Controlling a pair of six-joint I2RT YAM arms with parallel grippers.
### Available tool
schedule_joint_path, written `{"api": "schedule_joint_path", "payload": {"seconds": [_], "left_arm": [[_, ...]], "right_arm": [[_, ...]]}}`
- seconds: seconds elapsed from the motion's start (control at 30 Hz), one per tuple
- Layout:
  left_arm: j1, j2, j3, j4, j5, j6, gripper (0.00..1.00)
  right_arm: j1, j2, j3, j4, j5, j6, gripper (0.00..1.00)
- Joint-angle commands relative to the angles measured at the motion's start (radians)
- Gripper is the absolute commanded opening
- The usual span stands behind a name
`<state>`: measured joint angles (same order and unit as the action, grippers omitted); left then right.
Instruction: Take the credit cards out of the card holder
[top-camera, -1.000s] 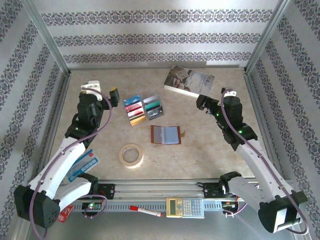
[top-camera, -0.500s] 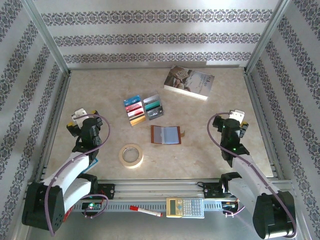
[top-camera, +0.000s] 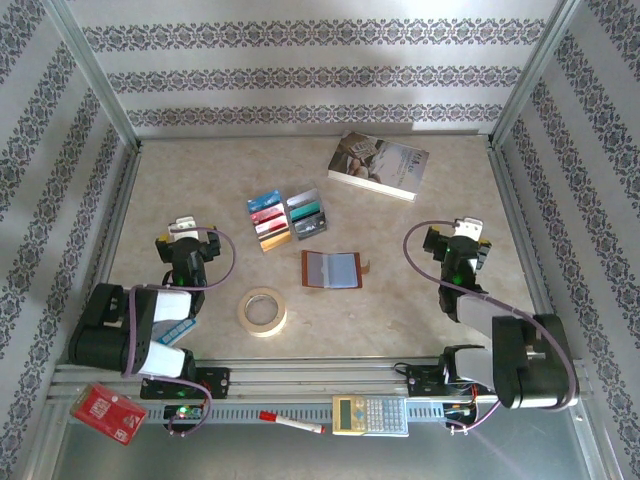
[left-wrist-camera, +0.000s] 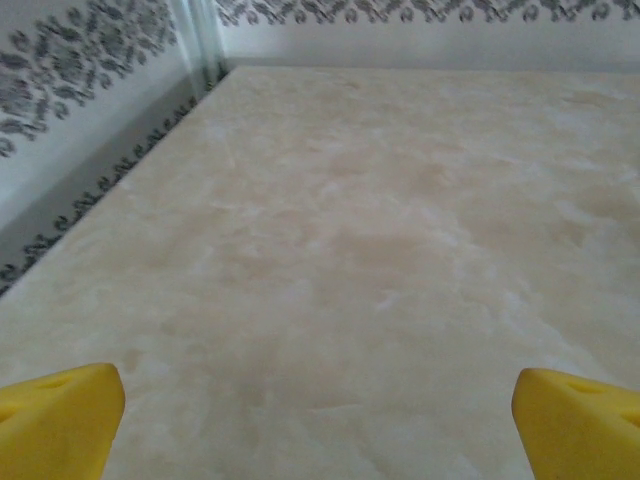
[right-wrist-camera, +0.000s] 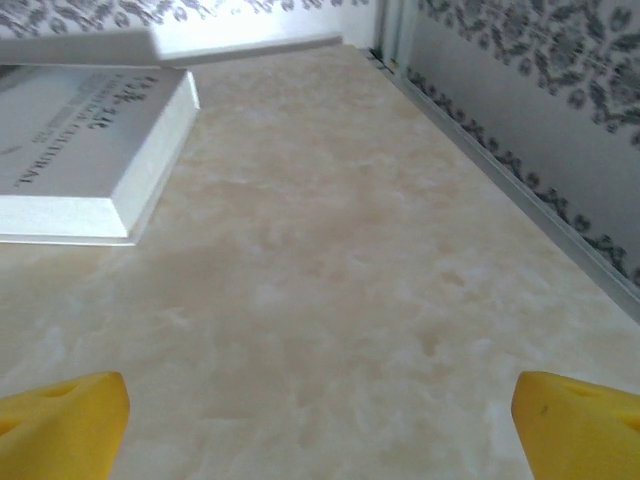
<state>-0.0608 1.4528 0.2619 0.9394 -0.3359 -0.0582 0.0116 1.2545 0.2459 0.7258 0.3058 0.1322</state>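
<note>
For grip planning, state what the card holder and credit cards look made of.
Card holder: probably leather, matte brown border; inside, seemingly clear plastic sleeves over greyish-blue lining. Credit cards: likely plastic, thin, flat, brightly coloured faces.

overhead rear view, wrist views skimming table (left-wrist-camera: 350, 250)

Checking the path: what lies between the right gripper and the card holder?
Bare table, seen in the top view, from right gripper to holder.
</note>
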Motion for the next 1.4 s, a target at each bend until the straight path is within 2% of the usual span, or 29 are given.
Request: {"api": "schedule_joint_path", "payload": {"seconds": [0.0, 0.13, 0.23, 0.33, 0.47, 0.63, 0.77, 0.83, 1.37], "left_arm": [[0.022, 0.072, 0.001, 0.196, 0.136, 0.034, 1.0], [0.027, 0.11, 0.013, 0.201, 0.171, 0.037, 1.0], [0.029, 0.153, 0.031, 0.217, 0.164, 0.042, 1.0], [0.029, 0.137, 0.057, 0.14, 0.137, 0.026, 1.0], [0.029, 0.141, 0.106, 0.053, 0.137, 0.03, 1.0], [0.029, 0.14, 0.103, 0.058, 0.142, 0.028, 1.0], [0.029, 0.141, 0.094, 0.075, 0.285, 0.084, 1.0], [0.029, 0.138, 0.1, 0.059, 0.319, 0.095, 1.0], [0.056, 0.14, 0.131, 0.0, 0.322, 0.058, 1.0]], "right_arm": [[-0.013, 0.062, 0.02, 0.177, -0.115, -0.033, 0.98], [-0.015, 0.161, 0.015, 0.293, -0.163, -0.037, 0.98], [-0.015, 0.217, 0.03, 0.316, -0.173, -0.039, 0.98], [-0.015, 0.265, 0.036, 0.357, -0.182, -0.043, 0.98], [-0.012, 0.259, 0.055, 0.314, -0.17, -0.046, 0.98], [0.027, 0.275, 0.092, 0.265, -0.088, -0.066, 0.98], [0.027, 0.276, 0.092, 0.265, -0.088, -0.066, 0.98], [0.027, 0.275, 0.092, 0.265, -0.088, -0.066, 0.98], [0.031, 0.277, 0.092, 0.264, -0.082, -0.069, 0.98]]}}
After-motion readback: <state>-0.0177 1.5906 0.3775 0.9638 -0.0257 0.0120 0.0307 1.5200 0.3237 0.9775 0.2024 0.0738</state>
